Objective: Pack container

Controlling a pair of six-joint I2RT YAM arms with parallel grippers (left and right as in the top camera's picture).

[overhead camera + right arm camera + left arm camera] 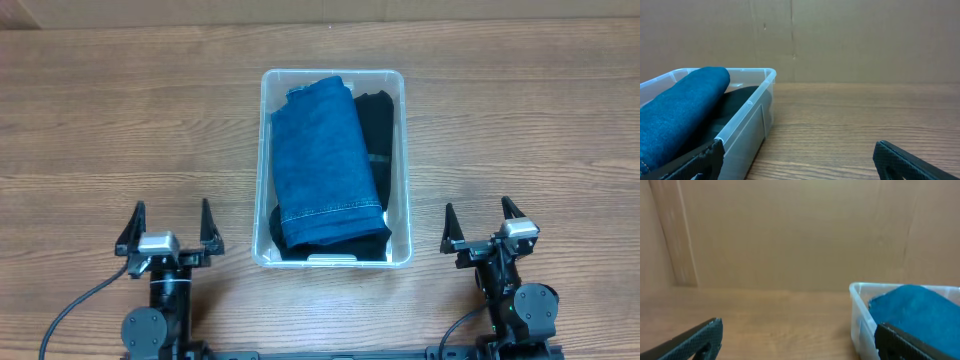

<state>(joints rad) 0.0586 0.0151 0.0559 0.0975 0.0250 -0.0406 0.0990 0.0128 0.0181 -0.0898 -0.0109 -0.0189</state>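
The clear plastic container [400, 160] stands in the middle of the table. It holds folded blue jeans [325, 165] on the left and a black garment [378, 130] on the right and beneath. My left gripper [170, 228] is open and empty at the front left, apart from the container. My right gripper [484, 225] is open and empty at the front right. The left wrist view shows the container's corner [858, 315] and the jeans [912, 310]. The right wrist view shows the container's wall [747, 127], the jeans [680, 112] and the black garment [732, 102].
A wooden table [120, 130] spreads around the container. A cardboard wall [840, 35] stands behind the table.
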